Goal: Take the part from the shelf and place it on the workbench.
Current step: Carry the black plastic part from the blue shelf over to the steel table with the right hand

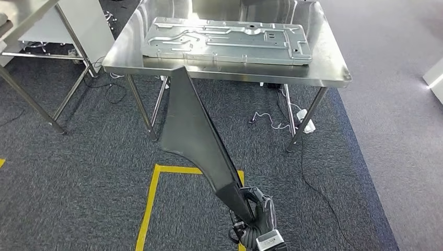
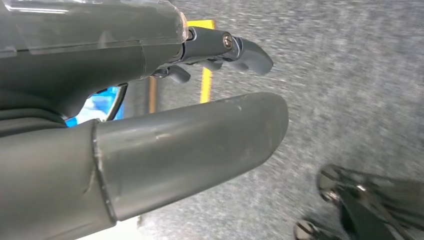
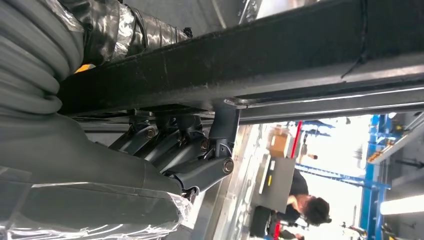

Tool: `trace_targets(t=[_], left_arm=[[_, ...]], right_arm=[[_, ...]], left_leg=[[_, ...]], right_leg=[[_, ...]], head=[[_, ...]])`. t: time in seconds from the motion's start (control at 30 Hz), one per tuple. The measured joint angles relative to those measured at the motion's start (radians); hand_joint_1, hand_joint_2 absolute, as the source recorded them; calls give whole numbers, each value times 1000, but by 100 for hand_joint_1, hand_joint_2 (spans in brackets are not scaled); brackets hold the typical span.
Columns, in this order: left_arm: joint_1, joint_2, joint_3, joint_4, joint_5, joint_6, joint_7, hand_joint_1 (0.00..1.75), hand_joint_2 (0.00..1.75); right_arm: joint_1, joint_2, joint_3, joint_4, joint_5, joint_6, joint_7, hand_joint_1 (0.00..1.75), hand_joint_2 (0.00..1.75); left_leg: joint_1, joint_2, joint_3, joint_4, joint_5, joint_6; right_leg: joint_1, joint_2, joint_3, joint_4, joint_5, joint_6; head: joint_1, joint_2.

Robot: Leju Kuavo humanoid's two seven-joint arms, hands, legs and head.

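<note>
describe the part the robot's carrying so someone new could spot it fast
Start at the steel workbench with the grey stamped metal panel lying flat on it. In front, above the carpet, the right hand grips a long black part by its narrow end. It's dark, not on the bench.

Grey hand [image 2: 165, 125], ribbed cover [image 3: 30, 60]

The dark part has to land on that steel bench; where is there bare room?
The workbench is mostly taken by the grey stamped panel. Bare steel remains as a narrow front strip, a left margin and a wider right margin. The right hand grips the dark part.
</note>
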Motion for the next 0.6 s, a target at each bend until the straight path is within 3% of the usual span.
trace_targets(t=[0.07, 0.1, 0.2, 0.23, 0.27, 0.37, 0.43, 0.5, 0.57, 0.6], left_arm=[[1, 0, 8, 0, 0, -1, 2, 0, 0], [1, 0, 10, 0, 0, -1, 2, 0, 0], [-2, 1, 15, 0, 0, -2, 2, 0, 0], [-2, 1, 17, 0, 0, -2, 2, 0, 0], [-2, 1, 18, 0, 0, -3, 2, 0, 0], [0, 0, 22, 0, 0, -6, 2, 0, 0], [-3, -1, 26, 0, -1, -6, 2, 0, 0], [-5, -2, 28, 0, -6, -6, 2, 0, 0], [-5, -2, 30, 0, -12, -7, 3, 0, 0], [-6, -2, 31, 0, -15, -7, 3, 0, 0]], right_arm=[[11, 2, -16, -35, 34, -17, 17, 175, 175], [13, 3, -24, -49, 43, -22, 20, 175, 175], [22, 3, -44, -75, 59, -34, 21, 175, 175], [27, 3, -51, -82, 64, -37, 21, 175, 175], [31, 3, -58, -88, 67, -38, 21, 175, 175], [37, 3, -70, -104, 71, -39, 21, 175, 175], [39, 3, -72, -111, 72, -37, 22, 175, 175], [44, 3, -78, -117, 81, -35, 33, 175, 175], [46, 2, -94, -122, 110, -34, 64, 175, 175], [44, 2, -107, -123, 142, -34, 91, 175, 175]], left_leg=[[4, -1, 16, -11, 0, 11], [6, -1, 25, -17, -2, 15], [7, -1, 44, -25, -17, 22], [7, -2, 51, -25, -24, 22], [7, -2, 61, -25, -31, 21], [8, -3, 94, -26, -55, 14], [8, -3, 102, -31, -66, 4], [6, -3, 113, -28, -66, -11], [5, -2, 121, -4, -76, -21], [6, -2, 110, 25, -91, -23]], right_leg=[[-1, -3, -14, 38, 1, 10], [-4, -4, -39, 80, -6, 16], [-11, -9, -155, 245, -70, 33], [-13, -10, -182, 269, -80, 36], [-15, -11, -193, 260, -66, 36], [-13, -14, -151, 97, 54, 25], [-4, -18, -132, 29, 63, 12], [-1, -17, -124, 13, 55, -4], [-6, -16, -101, 0, 74, -18], [-9, -17, -90, -2, 75, -23]], head=[[0, 0], [0, 0], [0, 0], [0, 0], [0, 0], [0, 0], [2, 0], [3, 0], [3, 0], [2, 0]])
